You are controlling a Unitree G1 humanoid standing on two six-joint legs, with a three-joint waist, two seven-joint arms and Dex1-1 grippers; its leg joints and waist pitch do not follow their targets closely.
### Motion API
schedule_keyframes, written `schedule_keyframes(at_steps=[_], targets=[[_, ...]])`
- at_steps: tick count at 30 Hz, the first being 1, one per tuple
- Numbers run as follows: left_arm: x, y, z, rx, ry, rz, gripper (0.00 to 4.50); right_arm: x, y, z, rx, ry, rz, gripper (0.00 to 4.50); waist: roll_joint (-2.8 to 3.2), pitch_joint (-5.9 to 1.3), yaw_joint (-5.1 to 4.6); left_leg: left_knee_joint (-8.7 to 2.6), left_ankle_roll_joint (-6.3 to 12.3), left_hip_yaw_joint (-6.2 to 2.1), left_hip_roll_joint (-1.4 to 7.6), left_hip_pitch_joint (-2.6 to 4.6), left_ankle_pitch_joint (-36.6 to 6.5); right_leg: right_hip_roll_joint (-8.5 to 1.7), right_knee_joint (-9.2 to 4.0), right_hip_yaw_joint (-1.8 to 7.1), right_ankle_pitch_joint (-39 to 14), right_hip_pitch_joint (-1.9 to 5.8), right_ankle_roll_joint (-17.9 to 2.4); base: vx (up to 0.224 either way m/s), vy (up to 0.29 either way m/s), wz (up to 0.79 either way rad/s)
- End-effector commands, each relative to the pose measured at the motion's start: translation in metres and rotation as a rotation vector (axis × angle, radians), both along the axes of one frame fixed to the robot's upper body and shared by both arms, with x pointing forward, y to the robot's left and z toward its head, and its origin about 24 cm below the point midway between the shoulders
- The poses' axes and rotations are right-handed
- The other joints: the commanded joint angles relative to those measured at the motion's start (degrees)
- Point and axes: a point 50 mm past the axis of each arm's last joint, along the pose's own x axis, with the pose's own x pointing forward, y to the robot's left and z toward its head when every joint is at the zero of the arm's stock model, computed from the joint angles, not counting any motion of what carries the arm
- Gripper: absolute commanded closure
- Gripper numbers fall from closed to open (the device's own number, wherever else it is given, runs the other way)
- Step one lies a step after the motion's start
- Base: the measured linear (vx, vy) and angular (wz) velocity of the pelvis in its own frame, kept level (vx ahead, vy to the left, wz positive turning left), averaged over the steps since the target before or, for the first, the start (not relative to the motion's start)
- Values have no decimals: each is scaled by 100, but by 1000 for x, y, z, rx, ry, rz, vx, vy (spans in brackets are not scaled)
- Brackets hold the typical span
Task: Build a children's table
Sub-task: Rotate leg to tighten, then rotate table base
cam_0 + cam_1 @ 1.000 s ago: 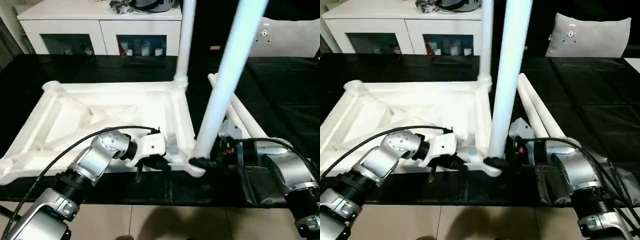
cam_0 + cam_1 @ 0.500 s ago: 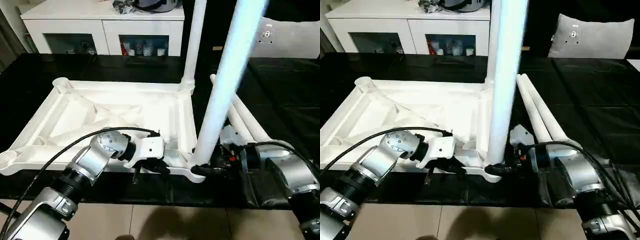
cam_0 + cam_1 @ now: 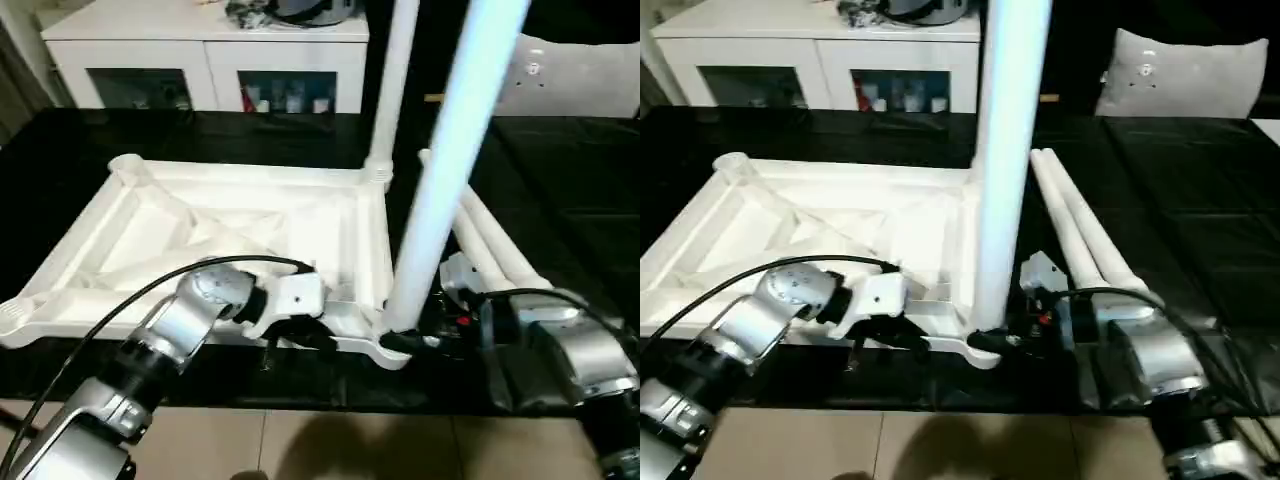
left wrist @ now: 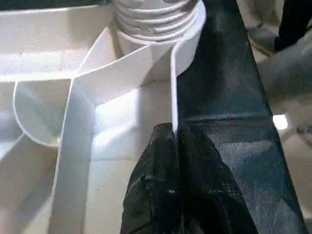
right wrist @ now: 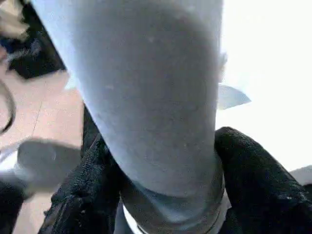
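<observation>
You see the table top [image 3: 230,240] lying underside-up on the black tabletop [image 3: 560,180]. The left pincer [image 4: 174,141] is pinched closed on its near rim. 1 leg [image 3: 395,90] stands in the far right socket. The right pincer [image 5: 165,195] grips the leg [image 3: 450,170] standing at the near right corner. 2 spare legs [image 3: 1080,225] lie just right.

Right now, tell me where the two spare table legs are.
The two loose legs lie side by side on the black surface, right of the upturned table top, just beyond the right gripper.
</observation>
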Motion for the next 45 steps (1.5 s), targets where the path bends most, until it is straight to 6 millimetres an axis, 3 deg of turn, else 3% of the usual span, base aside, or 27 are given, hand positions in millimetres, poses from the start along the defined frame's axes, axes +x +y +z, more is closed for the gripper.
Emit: schedule_keyframes(at_steps=[1, 3, 6, 8, 10, 13, 14, 16, 17, 21, 22, 23, 25, 27, 28, 29, 30, 31, 32, 34, 42, 45], targets=[[-4, -21, -1, -60, 16, 27, 450, 10, 14, -1, 5, -8, -117, 192, -65, -333, -25, -398, 421, -45, 305, -63, -609, -442, -479, 352, -2198, 404, -547, 0, 0, 0], [0, -31, 1, -120, 20, 162, 450, 23, 22, -6, -3, -10, -293, 193, -68, -283, -141, -384, 220, -41, 238, -17, -973, -431, -622, 270, -3052, 390, -216, 0, 0, 0], [8, -42, 2, -155, 18, 316, 450, 38, 27, -12, -32, 15, -497, 193, -46, -286, -347, -352, 121, -85, 208, -5, -1252, -417, -726, 156, -3372, 386, 41, 0, 0, 0], [10, -45, 2, -160, 9, 358, 450, 41, 27, -13, -39, 22, -547, 193, -19, -310, -419, -356, 214, -90, 218, -10, -1300, -417, -743, 151, -3184, 396, 44, 0, 0, 0], [17, -53, 4, -172, -9, 442, 450, 48, 27, -14, -49, 35, -657, 193, -10, -312, -438, -376, 320, -86, 259, 8, -1244, -421, -732, 165, -2827, 377, -123, 0, 0, 0], [24, -67, 12, -204, -43, 485, 450, 53, 25, -16, -59, 12, -724, 193, -29, -322, -406, -359, 345, -66, 221, 24, -1204, -435, -738, 162, -2834, 381, -157, 0, 0, 0], [24, -69, 13, -202, -58, 478, 450, 53, 25, -16, -57, 4, -721, 159, -33, -333, -379, -377, 382, -80, 248, -12, -1100, -443, -697, 183, -2677, 404, -169, 0, 0, 0], [24, -68, 13, -189, -71, 472, 450, 53, 24, -14, -21, 8, -740, 124, -20, -362, -343, -390, 428, -96, 290, -34, -862, -459, -624, 231, -2274, 420, -278, 0, 0, 0], [24, -65, 12, -175, -85, 471, 450, 52, 23, -13, -7, 5, -749, 114, 1, -385, -318, -389, 497, -110, 314, -66, -567, -465, -534, 271, -1746, 446, -468, 0, 0, 0], [28, -54, 9, -122, -141, 464, 450, 50, 15, -9, -27, -60, -757, 82, 8, -450, -255, -337, 652, -122, 322, -102, 2, -477, -365, 311, -855, 469, -782, 0, 0, 0], [30, -51, 9, -110, -158, 457, 450, 48, 13, -9, 2, -35, -756, 78, -25, -473, -216, -297, 832, -112, 305, -145, 373, -471, -287, 326, -354, 475, -887, 0, 0, 0], [31, -50, 9, -104, -168, 453, 450, 47, 11, -8, 9, -36, -758, 70, -14, -473, -182, -288, 881, -106, 313, -134, 413, -479, -272, 331, -285, 456, -919, 0, 0, 0], [31, -49, 9, -101, -174, 451, 450, 47, 10, -7, 12, -36, -760, 58, -17, -435, -159, -297, 925, -86, 308, -131, 241, -473, -313, 322, -566, 439, -886, 0, 0, 0], [36, -44, 10, -80, -226, 424, 450, 40, 0, -4, 7, -68, -779, 38, -23, -399, -132, -320, 827, -64, 287, -109, -27, -455, -417, 307, -1161, 429, -698, 0, 0, 0], [37, -44, 11, -79, -236, 416, 450, 38, -2, -2, 7, -81, -781, 30, -10, -398, -94, -345, 672, -81, 312, -101, -154, -465, -433, 309, -1431, 431, -534, 0, 0, 0], [39, -43, 12, -79, -260, 417, 450, 37, -5, -1, 8, -85, -791, 20, 15, -396, -88, -351, 634, -82, 314, -100, -203, -461, -438, 310, -1471, 429, -503, 0, 0, 0], [39, -43, 12, -80, -264, 418, 450, 37, -5, -1, 8, -88, -790, 20, -9, -392, -93, -365, 559, -84, 316, -100, -310, -459, -447, 305, -1561, 431, -453, 0, 0, 0], [42, -43, 13, -88, -286, 426, 450, 35, -7, 2, 12, -116, -777, 20, 7, -383, -91, -368, 539, -80, 301, -104, -384, -451, -468, 297, -1642, 433, -425, 0, 0, 0], [42, -43, 14, -111, -292, 420, 407, 32, -9, 7, 29, -141, -756, 2, 31, -377, -84, -370, 477, -70, 287, -91, -534, -452, -505, 295, -1803, 428, -350, 0, 0, 0], [41, -44, 18, -161, -276, 418, 396, 28, -11, 14, 58, -165, -723, 0, 21, -378, -74, -372, 470, -69, 291, -90, -595, -452, -514, 295, -1857, 423, -298, 0, 0, 0], [39, -37, 27, -267, -287, 491, 357, 10, -26, 27, 71, -136, -513, 0, 27, -394, -28, -341, 697, -76, 303, -126, -385, -438, -449, 297, -1465, 449, -486, 0, 0, 0], [37, -24, 30, -260, -313, 533, 357, 4, -27, 31, 68, -87, -385, 0, 11, -385, -36, -337, 706, -66, 277, -134, -444, -422, -474, 275, -1660, 458, -415, 0, 0, 0]])
